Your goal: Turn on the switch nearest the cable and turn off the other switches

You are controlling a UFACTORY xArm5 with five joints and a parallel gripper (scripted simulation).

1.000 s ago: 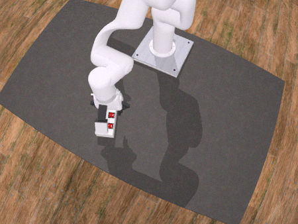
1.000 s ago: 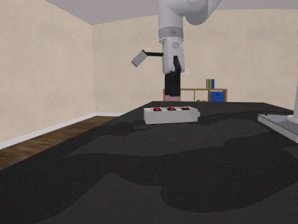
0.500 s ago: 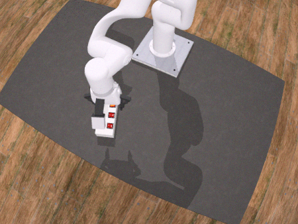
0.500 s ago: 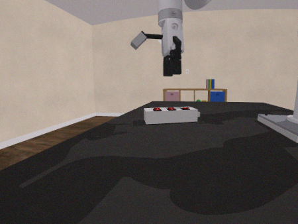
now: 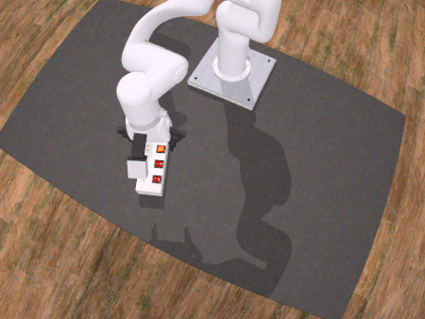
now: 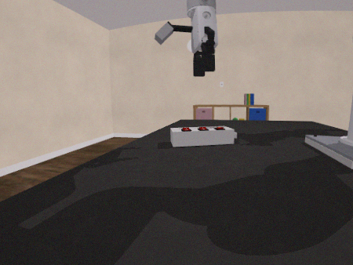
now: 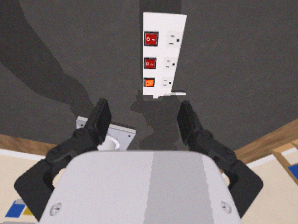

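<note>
The white power strip [image 5: 152,170] lies flat on the dark mat with its three rocker switches facing up. It also shows in the exterior view [image 6: 203,136] and the wrist view [image 7: 162,54]. A short grey cable stub [image 7: 175,92] sticks out at the end nearest the arm. The switch beside that stub [image 7: 149,83] glows bright orange. The middle switch [image 7: 149,63] and the far switch [image 7: 151,39] are darker red. My gripper [image 7: 144,108] [image 6: 204,63] is open and empty. It hangs well above the cable end of the strip, touching nothing.
The arm's grey base plate [image 5: 233,75] stands on the mat behind and to the right of the strip. A low shelf [image 6: 231,112] stands against the far wall. Wooden floor surrounds the mat.
</note>
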